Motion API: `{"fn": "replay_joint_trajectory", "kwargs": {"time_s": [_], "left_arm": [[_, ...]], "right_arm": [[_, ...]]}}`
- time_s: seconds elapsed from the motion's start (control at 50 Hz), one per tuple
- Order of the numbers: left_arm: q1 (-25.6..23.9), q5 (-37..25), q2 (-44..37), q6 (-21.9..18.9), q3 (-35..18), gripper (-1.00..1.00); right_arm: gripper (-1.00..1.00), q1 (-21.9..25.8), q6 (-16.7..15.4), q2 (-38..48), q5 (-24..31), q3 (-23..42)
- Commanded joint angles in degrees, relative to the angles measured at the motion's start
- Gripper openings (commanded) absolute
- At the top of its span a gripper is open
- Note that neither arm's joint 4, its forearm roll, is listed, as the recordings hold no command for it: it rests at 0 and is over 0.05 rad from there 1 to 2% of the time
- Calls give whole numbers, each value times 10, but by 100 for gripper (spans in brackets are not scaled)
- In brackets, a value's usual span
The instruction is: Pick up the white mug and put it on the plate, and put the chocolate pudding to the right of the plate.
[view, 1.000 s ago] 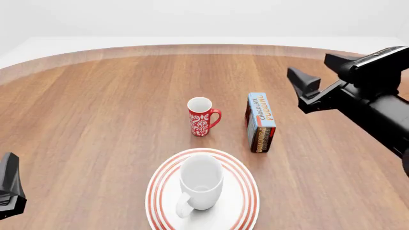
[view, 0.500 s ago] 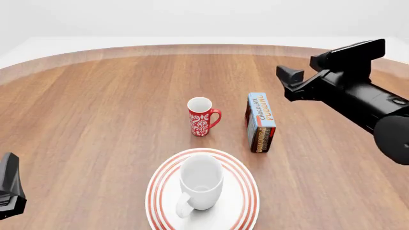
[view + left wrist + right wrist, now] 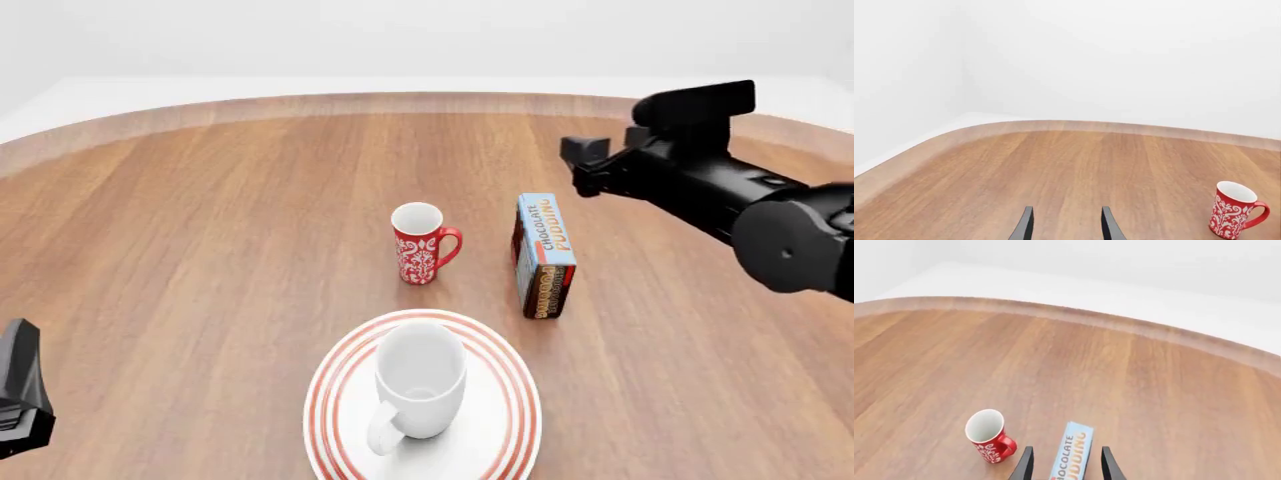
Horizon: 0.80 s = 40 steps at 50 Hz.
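Pudding (image 3: 1072,452) lies btwn spread fingers of right gripper (image 3: 1063,464), untouched; red mug (image 3: 989,435) just beside. Left gripper (image 3: 1065,223) also spread, holding nothing.

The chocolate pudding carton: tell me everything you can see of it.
The chocolate pudding is a small rectangular carton, cardboard by its look, with a light blue face bearing orange lettering and dark brown sides. It stands on a narrow side on the wooden table, long axis running away from the camera, beyond the plate and to the right of the red mug, touching neither. The right gripper hangs open above it, not touching.
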<state>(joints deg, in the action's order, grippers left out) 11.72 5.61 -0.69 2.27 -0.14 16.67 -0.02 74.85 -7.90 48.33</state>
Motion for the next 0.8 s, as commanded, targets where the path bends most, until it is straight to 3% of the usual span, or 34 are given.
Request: {"fn": "replay_joint_trajectory", "kwargs": {"time_s": [0.02, 0.32, 0.8], "left_arm": [[0, 1, -1, 0, 0, 100], [0, 2, -3, 1, 0, 100], [-2, 1, -2, 1, 0, 100]], "right_arm": [[100, -5, 27, 35, 12, 22], [100, -13, 61, 61, 25, 41], [100, -26, 87, 81, 29, 49]]}}
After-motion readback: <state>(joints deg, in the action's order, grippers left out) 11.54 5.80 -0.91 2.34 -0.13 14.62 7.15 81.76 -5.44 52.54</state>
